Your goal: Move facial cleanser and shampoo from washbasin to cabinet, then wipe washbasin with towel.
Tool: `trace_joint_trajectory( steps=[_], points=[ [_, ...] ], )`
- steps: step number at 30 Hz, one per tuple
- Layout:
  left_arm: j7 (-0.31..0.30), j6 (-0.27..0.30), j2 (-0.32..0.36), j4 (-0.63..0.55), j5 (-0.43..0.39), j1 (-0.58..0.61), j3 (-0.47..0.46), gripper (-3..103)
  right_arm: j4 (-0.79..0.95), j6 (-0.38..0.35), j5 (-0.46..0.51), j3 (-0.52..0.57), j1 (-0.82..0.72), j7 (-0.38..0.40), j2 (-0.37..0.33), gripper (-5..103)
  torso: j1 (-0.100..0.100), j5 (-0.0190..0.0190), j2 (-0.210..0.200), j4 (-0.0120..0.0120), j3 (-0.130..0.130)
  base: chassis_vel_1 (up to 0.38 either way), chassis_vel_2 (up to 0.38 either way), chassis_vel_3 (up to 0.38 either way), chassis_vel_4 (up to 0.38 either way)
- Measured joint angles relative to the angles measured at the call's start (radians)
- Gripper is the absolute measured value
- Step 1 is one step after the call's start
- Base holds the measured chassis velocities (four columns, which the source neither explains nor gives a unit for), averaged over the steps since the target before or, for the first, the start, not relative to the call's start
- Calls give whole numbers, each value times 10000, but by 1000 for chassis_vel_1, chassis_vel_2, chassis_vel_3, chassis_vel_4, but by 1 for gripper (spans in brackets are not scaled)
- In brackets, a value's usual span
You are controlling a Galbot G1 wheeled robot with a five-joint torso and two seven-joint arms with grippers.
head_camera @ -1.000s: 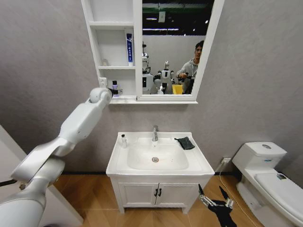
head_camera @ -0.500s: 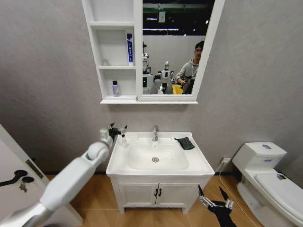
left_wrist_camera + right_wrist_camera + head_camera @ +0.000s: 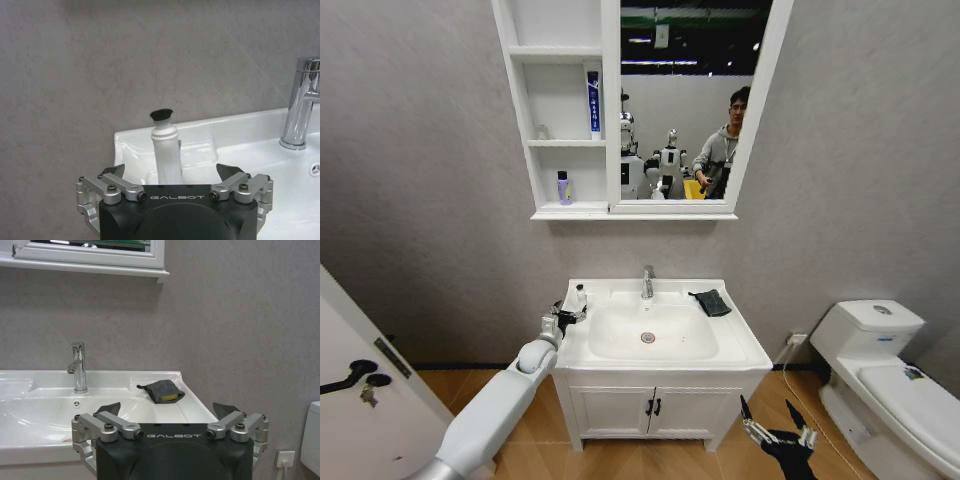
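Note:
A small white bottle [image 3: 580,297] with a black cap stands at the left rear corner of the washbasin [image 3: 740,345]; its label is unreadable, so whether it is cleanser or shampoo is unclear. My left gripper [image 3: 570,314] hovers just in front of it, open. In the left wrist view the bottle [image 3: 167,150] stands just beyond the spread fingers of the left gripper [image 3: 170,172], untouched. A purple bottle [image 3: 562,187] stands in the bottom niche of the cabinet [image 3: 612,110]. The dark towel [image 3: 711,302] lies at the basin's right rear. My right gripper [image 3: 775,435] hangs low and open.
The chrome tap [image 3: 647,282] rises behind the bowl. A blue tube [image 3: 593,100] stands in the cabinet's middle niche. A white toilet [image 3: 890,375] sits to the right, a door [image 3: 360,400] to the left. The right wrist view shows the towel [image 3: 161,391] and tap [image 3: 77,367].
My left arm has come down from the cabinet's bottom niche, leaving the purple bottle there, and its open gripper now sits by the white bottle on the washbasin. The right arm has not moved.

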Motion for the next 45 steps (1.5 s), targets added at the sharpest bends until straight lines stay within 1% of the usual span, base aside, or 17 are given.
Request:
trace_joint_trajectory(
  steps=[2,9,14,16,22,25,26,28,29,31,32,37,38,39,40,43,45],
  points=[
    [203,23,-418,790,2,-400,-12,100,-49,100,60,139,-83,-12,-7,100,1,2,-1,0,0,0,0,0,0],
    [610,-13,-971,1985,151,-1127,23,99,-259,364,245,380,-225,-82,-29,100,0,3,-1,0,0,0,0,0,0],
    [940,-379,-1481,3166,481,-1737,-2,100,-480,471,481,506,-247,-124,-103,100,0,2,-1,3,1,0,0,0,0],
    [1073,-850,-1870,3949,732,-2098,-84,100,-573,480,596,507,-212,-131,-159,100,1,3,-1,0,0,0,0,0,0],
    [1149,-929,-2232,4707,960,-2447,-166,102,-536,444,825,432,-104,-135,-218,100,1,1,-1,0,1,0,0,0,0],
    [1304,-927,-2333,4833,941,-2496,-286,88,-615,427,892,401,-29,-142,-257,100,1,1,-2,2,1,0,0,0,0],
    [1304,-927,-2333,4833,941,-2496,-286,88,-615,427,892,401,-29,-142,-257,100,1,1,-2,2,1,0,0,0,0],
    [1311,-924,-2236,4685,894,-2417,-295,77,-678,427,907,383,-9,-147,-265,100,0,1,-2,0,0,0,0,0,0],
    [1311,-924,-2236,4685,894,-2417,-295,77,-678,427,907,383,-9,-147,-265,100,0,1,-2,0,0,0,0,0,0],
    [1322,-941,-2064,4418,751,-2242,-366,66,-680,427,898,351,25,-151,-246,100,1,0,-2,0,0,0,0,0,0],
    [1322,-941,-2064,4418,751,-2242,-366,66,-680,427,898,351,25,-151,-246,100,1,0,-2,0,0,0,0,0,0],
    [1298,-866,-1273,3337,264,-1552,-418,44,-623,427,764,241,44,-149,-169,100,0,0,-2,3,0,0,0,0,0],
    [1298,-866,-1273,3337,264,-1552,-418,44,-623,427,764,241,44,-149,-169,100,0,0,-2,3,0,0,0,0,0],
    [1267,-819,-1151,3114,125,-1412,-460,39,-594,428,735,230,41,-147,-164,100,0,0,-2,4,-1,0,0,0,0],
    [1267,-819,-1151,3114,125,-1412,-460,39,-594,428,735,230,41,-147,-164,100,0,0,-2,4,-1,0,0,0,0],
    [1297,-836,-833,2575,-70,-1015,-604,29,-489,419,651,209,27,-140,-150,100,-1,-1,-1,-1,-1,0,0,0,0],
    [1306,-849,-788,2510,-72,-975,-611,29,-474,417,632,204,24,-140,-146,100,0,-2,-1,-1,-1,0,0,0,0]
  ],
)
